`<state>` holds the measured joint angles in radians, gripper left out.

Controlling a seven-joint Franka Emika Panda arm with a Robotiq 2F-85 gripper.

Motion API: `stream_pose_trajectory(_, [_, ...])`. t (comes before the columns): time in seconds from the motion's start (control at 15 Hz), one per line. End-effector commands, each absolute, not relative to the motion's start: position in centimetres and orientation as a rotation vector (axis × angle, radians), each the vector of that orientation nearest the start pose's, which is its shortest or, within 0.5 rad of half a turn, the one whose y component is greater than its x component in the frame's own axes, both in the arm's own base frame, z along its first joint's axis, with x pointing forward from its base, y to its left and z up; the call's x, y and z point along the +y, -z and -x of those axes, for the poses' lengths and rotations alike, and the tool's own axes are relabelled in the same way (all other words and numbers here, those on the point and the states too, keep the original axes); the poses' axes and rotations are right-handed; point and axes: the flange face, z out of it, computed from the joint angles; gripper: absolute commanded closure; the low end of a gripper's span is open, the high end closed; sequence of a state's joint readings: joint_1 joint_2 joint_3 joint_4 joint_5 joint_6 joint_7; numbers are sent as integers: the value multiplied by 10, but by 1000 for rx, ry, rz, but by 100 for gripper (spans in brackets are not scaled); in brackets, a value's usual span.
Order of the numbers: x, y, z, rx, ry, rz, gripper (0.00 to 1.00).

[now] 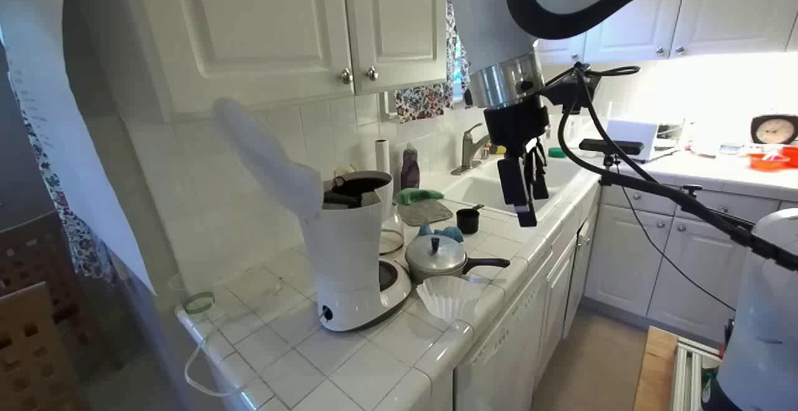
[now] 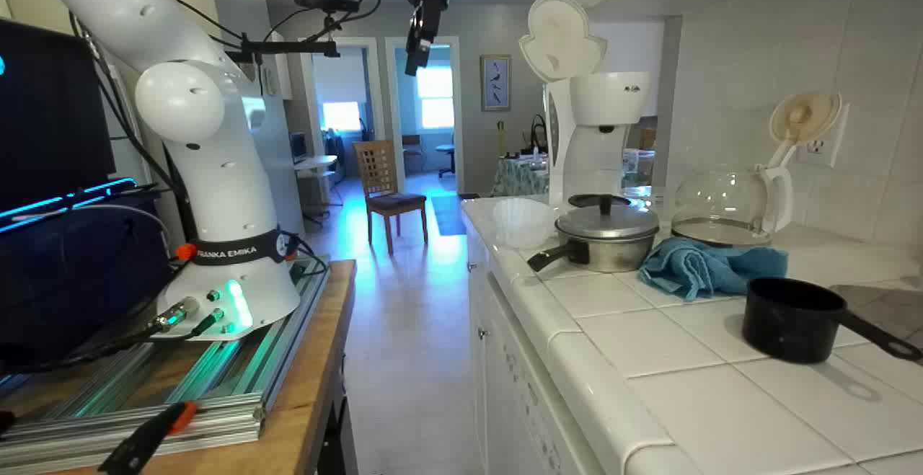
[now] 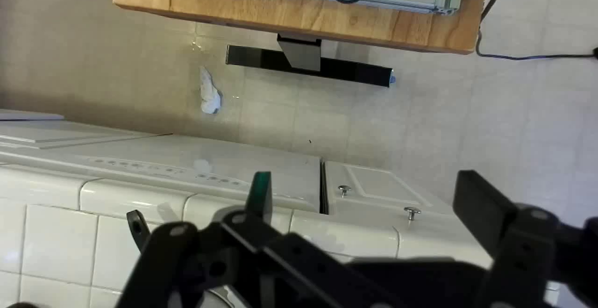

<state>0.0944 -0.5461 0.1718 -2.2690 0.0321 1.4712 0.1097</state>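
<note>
My gripper (image 3: 366, 193) hangs in the air over the counter's front edge, its fingers wide apart with nothing between them. In both exterior views it is well above the counter. Below it stand a black measuring cup (image 2: 789, 320) and a lidded metal pot (image 1: 436, 260) with a black handle. A crumpled blue cloth (image 2: 707, 267) lies between these two. Beside the pot sits a white paper filter (image 1: 447, 297). Behind that, a white coffee maker (image 1: 349, 255) has its top lid raised. The glass carafe (image 2: 721, 205) stands near the wall, lid tipped up.
A sink (image 1: 492, 194) with a faucet (image 1: 469, 149) lies past the cup. A green cloth (image 1: 419, 196) and a purple bottle (image 1: 409, 168) are by the wall. Upper cabinets (image 1: 262, 30) overhang the counter. The arm's wooden table (image 3: 289, 11) faces it across the floor.
</note>
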Motion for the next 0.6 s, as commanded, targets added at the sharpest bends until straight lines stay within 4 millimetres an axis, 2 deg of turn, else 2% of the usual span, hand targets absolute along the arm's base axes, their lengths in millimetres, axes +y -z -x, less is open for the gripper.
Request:
stream_pose_trajectory(0.0, [107, -541, -343, -192, -396, 3212, 0])
stream_pose_trajectory(0.27, [102, -539, -344, -223, -386, 3205, 0])
stream_pose_trajectory(0.33, [94, -540, -345, -254, -361, 3183, 0])
stream_pose_trajectory(0.53, [51, -536, -351, -180, -259, 3196, 0])
